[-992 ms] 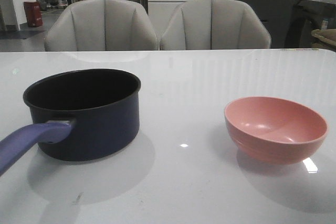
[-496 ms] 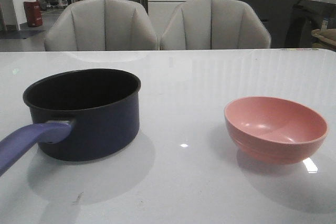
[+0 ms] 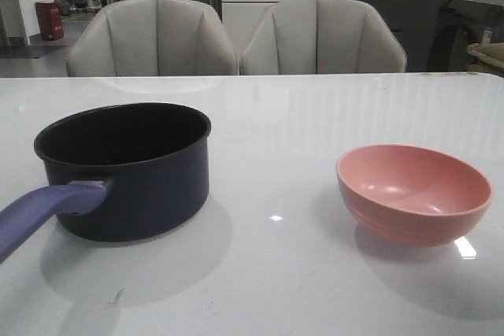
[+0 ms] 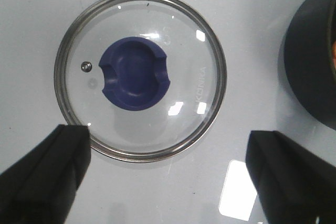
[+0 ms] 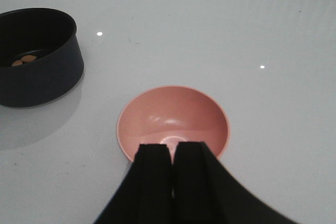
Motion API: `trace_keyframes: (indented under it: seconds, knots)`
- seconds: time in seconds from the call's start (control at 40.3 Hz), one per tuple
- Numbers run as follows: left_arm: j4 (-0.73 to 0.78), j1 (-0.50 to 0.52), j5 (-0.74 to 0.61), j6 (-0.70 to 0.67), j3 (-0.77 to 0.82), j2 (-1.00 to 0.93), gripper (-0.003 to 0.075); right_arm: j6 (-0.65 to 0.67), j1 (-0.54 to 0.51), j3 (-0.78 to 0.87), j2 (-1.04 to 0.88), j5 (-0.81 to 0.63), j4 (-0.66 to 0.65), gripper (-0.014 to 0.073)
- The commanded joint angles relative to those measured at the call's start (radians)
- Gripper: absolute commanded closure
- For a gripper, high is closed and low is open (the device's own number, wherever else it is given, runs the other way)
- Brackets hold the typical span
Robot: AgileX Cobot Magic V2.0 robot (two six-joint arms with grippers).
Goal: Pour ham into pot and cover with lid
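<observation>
Glass lid (image 4: 142,74) flat on the worktop (image 4: 31,14), knob up, directly beneath the wide-open, empty left tool (image 4: 168,182) and so nearer that arm; pot (image 5: 37,56) holding ham (image 5: 23,60) just beside; right tool (image 5: 172,166) closed, empty.

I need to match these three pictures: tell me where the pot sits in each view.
Front view: pot at left, handle toward the camera.
Left wrist view: only its dark wall at the right edge, beside the lid.
Right wrist view: upper left, ham inside.
Shared landmark: pink bowl, in front and right wrist views.
</observation>
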Motion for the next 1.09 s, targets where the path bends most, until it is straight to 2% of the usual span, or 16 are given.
trace_keyframes:
  seconds: [0.0,0.149,0.223,0.347,0.769,1.066]
  knots:
    - [-0.046,0.053,0.006,0.060,-0.055,0.034,0.0108,-0.007,0.001,-0.028,0.003,-0.077,0.008,0.0445]
    - [-0.210,0.152,0.050,0.233,-0.090,0.118,0.0113,-0.007,0.001,-0.028,0.003,-0.077,0.008,0.0445]
    - [-0.263,0.196,0.049,0.258,-0.099,0.153,0.0113,-0.007,0.001,-0.028,0.003,-0.077,0.008,0.0445]
    - [-0.263,0.227,0.046,0.258,-0.119,0.199,0.0113,-0.007,0.001,-0.028,0.003,-0.077,0.008,0.0445]
    - [-0.246,0.227,0.071,0.264,-0.227,0.375,0.0104,-0.007,0.001,-0.028,0.003,-0.077,0.008,0.0445]
    - [-0.215,0.227,0.051,0.266,-0.232,0.459,0.0089,-0.007,0.001,-0.028,0.003,-0.077,0.008,0.0445]
